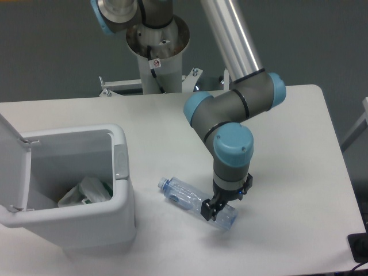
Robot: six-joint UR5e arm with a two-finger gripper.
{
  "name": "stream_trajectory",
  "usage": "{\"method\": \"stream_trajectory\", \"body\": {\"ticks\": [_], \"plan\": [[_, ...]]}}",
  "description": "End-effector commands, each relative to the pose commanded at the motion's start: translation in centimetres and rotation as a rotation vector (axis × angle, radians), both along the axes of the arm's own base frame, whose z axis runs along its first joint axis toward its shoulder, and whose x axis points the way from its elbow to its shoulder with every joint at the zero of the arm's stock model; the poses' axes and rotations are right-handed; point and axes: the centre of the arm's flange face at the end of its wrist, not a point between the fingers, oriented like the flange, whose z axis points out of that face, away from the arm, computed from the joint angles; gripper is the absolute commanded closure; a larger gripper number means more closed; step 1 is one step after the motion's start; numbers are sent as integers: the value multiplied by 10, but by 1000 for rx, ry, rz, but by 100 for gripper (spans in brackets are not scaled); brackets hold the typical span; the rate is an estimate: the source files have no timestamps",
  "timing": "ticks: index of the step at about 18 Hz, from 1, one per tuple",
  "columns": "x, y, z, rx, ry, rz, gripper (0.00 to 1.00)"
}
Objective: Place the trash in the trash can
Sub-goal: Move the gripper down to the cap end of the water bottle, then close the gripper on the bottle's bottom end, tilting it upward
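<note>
The crushed clear plastic bottle (185, 194) lies on the white table, its bluish cap pointing left toward the trash can. My gripper (213, 210) points straight down onto the bottle's right half. Its dark fingers are wide open above the bottle, which still rests on the table. The trash can (123, 190) is a white rectangular bin at the front left, with its flip lid (11, 164) swung open to the left. The crumpled clear-white wrapper with a green bit (86, 194) lies inside the bin at the bottom.
The arm's base column (156, 52) stands at the back of the table. The table's white top runs on below the bin and the bottle. A dark object (359, 247) sits at the right edge of the view.
</note>
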Motion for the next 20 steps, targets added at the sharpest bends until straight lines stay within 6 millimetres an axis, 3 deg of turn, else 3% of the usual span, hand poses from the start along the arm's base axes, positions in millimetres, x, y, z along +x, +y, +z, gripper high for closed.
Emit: {"method": "stream_trajectory", "body": {"ticks": [5, 10, 14, 20], "plan": [[-12, 9, -23, -7, -8, 22, 0], [-11, 10, -39, -46, 7, 35, 0], [-8, 13, -40, -43, 3, 53, 18], [-8, 13, -39, -40, 0, 52, 25]]}}
